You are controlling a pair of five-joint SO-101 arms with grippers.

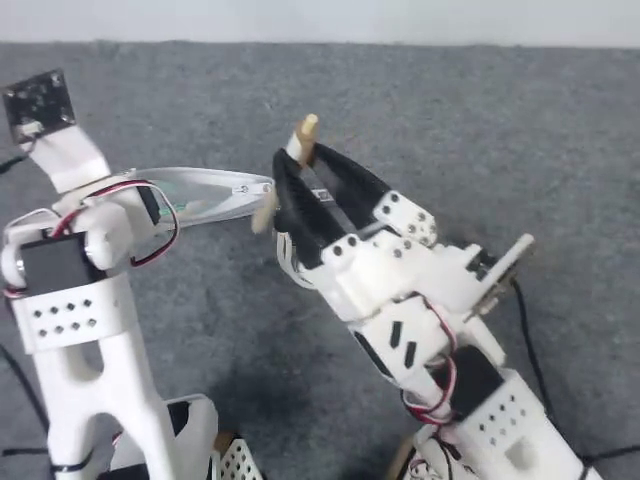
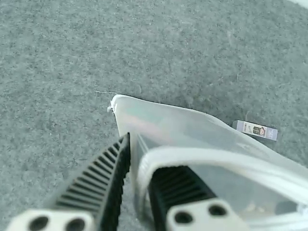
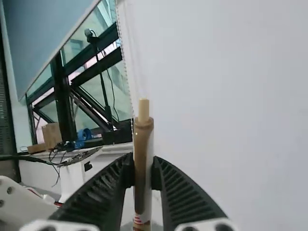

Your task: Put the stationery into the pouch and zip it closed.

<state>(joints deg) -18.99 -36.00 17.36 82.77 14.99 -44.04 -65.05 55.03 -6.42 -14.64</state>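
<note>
A translucent white pouch [image 1: 208, 196] is held above the grey carpet, its zip edge turned toward the right arm. My left gripper [image 2: 142, 155] is shut on the pouch [image 2: 192, 132] near one end, one black finger inside the mouth and one outside. My right gripper [image 1: 301, 158] hovers just beyond the pouch's other end, shut on a tan pen [image 1: 305, 130]. In the right wrist view the pen [image 3: 143, 130] stands up between the fingers of the right gripper [image 3: 143, 161]. A small purple-labelled eraser [image 2: 255, 130] rests on the carpet beside the pouch.
Grey carpet [image 1: 480, 130] covers the table, with open floor behind and to the right of the pouch. The left arm's white base [image 1: 90, 330] stands at the front left and the right arm's body [image 1: 440, 330] at the front right, with cables trailing.
</note>
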